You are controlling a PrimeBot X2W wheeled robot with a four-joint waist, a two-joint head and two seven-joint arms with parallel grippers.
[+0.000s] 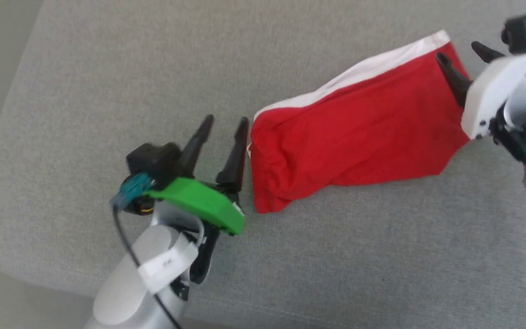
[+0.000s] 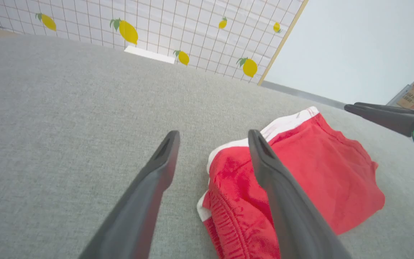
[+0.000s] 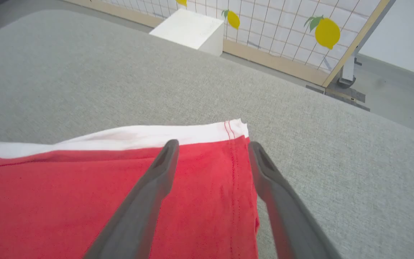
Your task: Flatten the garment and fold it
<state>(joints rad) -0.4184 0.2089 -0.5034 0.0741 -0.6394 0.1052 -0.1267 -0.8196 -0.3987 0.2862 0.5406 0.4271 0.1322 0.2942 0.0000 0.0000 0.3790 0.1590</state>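
Note:
The red garment (image 1: 359, 123) lies folded on the grey cushion, its white stripe (image 1: 372, 68) along the far edge and its gathered waistband at the left end. My left gripper (image 1: 226, 123) stands open just left of that waistband, its right finger in the air, clear of the cloth; the left wrist view has the garment (image 2: 322, 172) behind that finger. My right gripper (image 1: 461, 52) hangs open over the garment's right end; in the right wrist view its fingers (image 3: 164, 169) straddle the stitched hem (image 3: 234, 172) of the garment (image 3: 67, 201), holding nothing.
The grey cushion (image 1: 107, 91) has a rounded corner and edge at the left of the head view. Beyond it stand a lemon-patterned grid screen (image 2: 156, 25) and a white box (image 3: 189, 28). The right arm's fingers (image 2: 383, 115) reach into the left wrist view.

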